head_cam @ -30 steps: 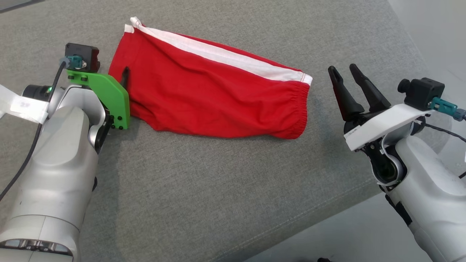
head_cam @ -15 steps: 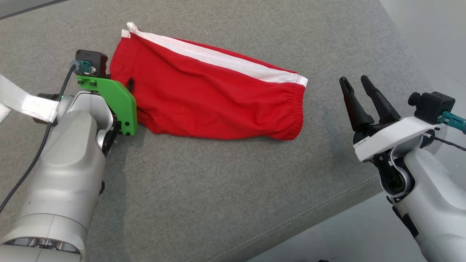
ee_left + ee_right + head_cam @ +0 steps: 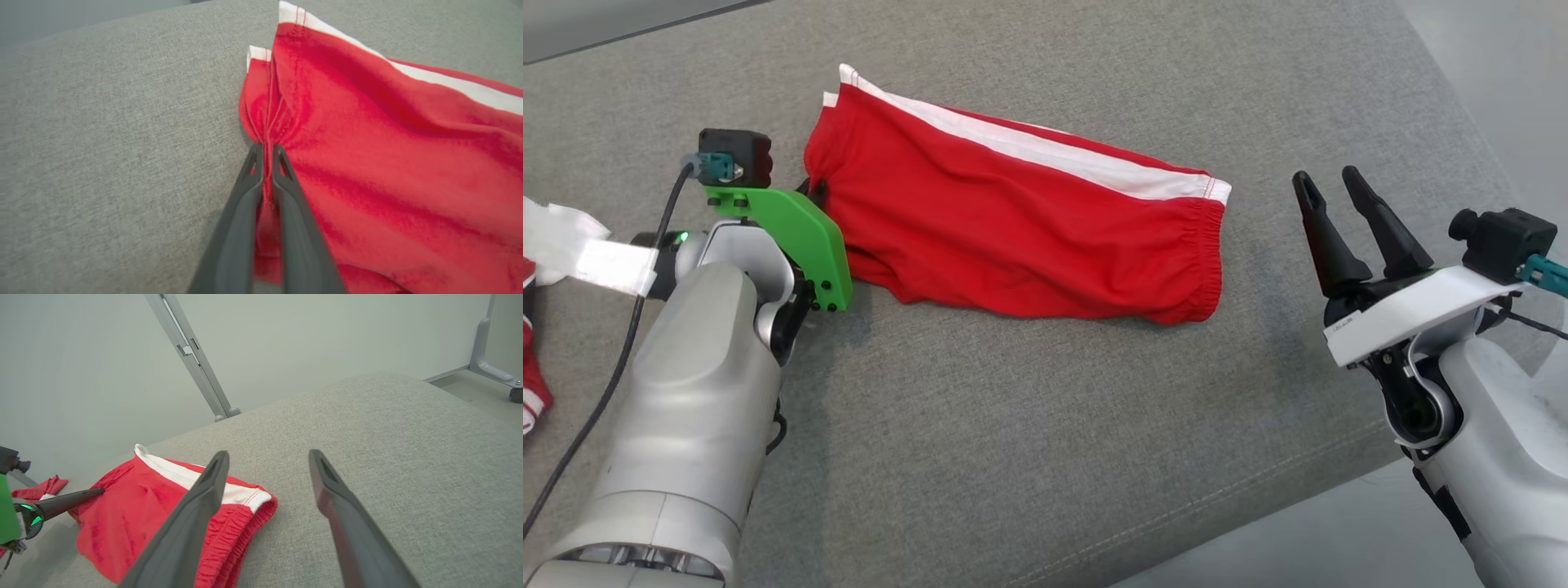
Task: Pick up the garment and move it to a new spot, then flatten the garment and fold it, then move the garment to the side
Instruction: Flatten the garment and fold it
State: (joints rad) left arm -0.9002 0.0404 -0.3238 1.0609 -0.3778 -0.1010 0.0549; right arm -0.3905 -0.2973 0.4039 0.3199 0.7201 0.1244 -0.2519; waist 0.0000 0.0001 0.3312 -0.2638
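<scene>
The garment (image 3: 1029,229) is a pair of red shorts with a white side stripe, lying lengthwise on the grey cushion (image 3: 1013,425). My left gripper (image 3: 815,189) is at its left end, shut on a pinch of the red hem. The left wrist view shows the two fingers pressed together at the gripper's tip (image 3: 266,150), with garment (image 3: 367,143) cloth gathered between them. My right gripper (image 3: 1327,181) stands open just right of the elastic waistband, apart from the cloth. In the right wrist view the right gripper (image 3: 267,455) is spread over bare cushion, beside the garment (image 3: 135,510) and the left gripper (image 3: 98,491).
Another red cloth (image 3: 533,367) lies at the cushion's far left edge. The cushion's front right edge drops to pale floor (image 3: 1298,539). A grey metal strut (image 3: 192,355) leans against the wall behind the cushion.
My left gripper has gone from open to shut on the garment's left hem, and the cloth there has bunched and lifted a little. The head view has shifted slightly. The right gripper stays open.
</scene>
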